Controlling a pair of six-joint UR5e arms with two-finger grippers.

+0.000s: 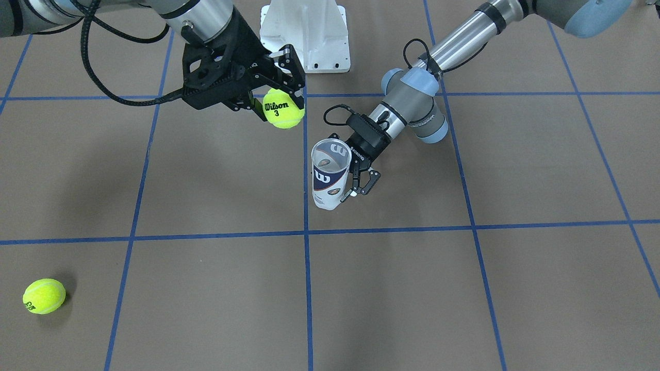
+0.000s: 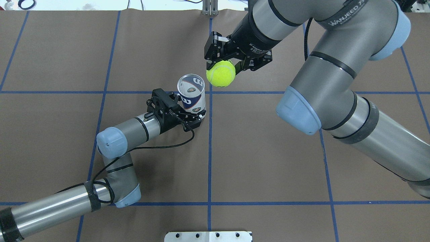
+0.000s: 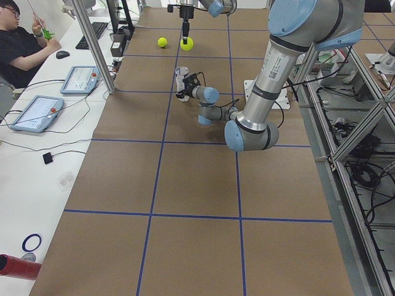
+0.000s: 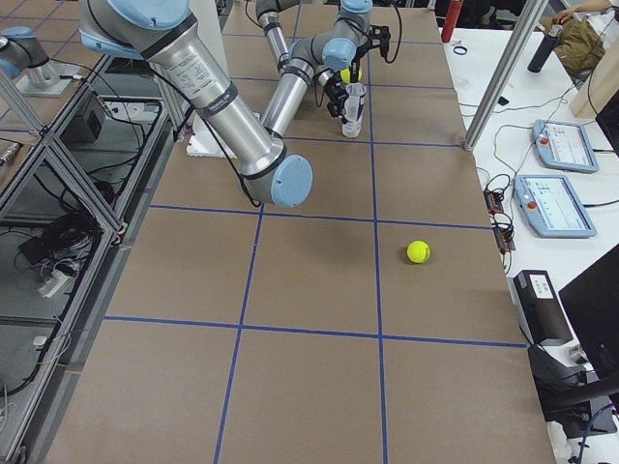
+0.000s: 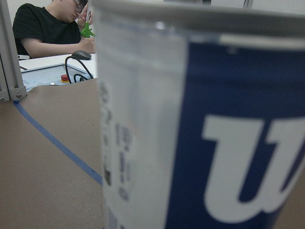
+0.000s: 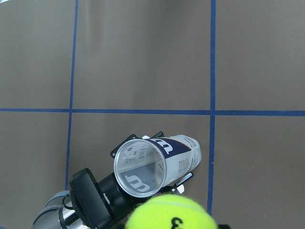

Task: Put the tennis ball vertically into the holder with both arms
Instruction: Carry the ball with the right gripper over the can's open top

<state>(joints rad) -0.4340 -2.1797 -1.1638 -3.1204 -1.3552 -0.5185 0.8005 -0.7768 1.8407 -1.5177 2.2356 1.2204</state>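
The holder (image 1: 330, 175) is a clear can with a white and navy "W" label. It stands upright on the table with its mouth open upward, and it shows in the overhead view (image 2: 190, 91) too. My left gripper (image 1: 346, 184) is open around its lower part from the side (image 2: 191, 112). The can fills the left wrist view (image 5: 205, 133). My right gripper (image 1: 281, 100) is shut on a yellow Wilson tennis ball (image 1: 282, 108) and holds it in the air beside and above the can's mouth (image 2: 220, 73). In the right wrist view the ball (image 6: 172, 213) sits just off the can's rim (image 6: 140, 169).
A second tennis ball (image 1: 44, 296) lies loose on the brown table, far from both grippers (image 4: 418, 251). The white metal pedestal base (image 1: 304, 36) stands at the robot's side of the table. Operators, tablets (image 3: 36, 112) and cables sit beyond the table's far edge.
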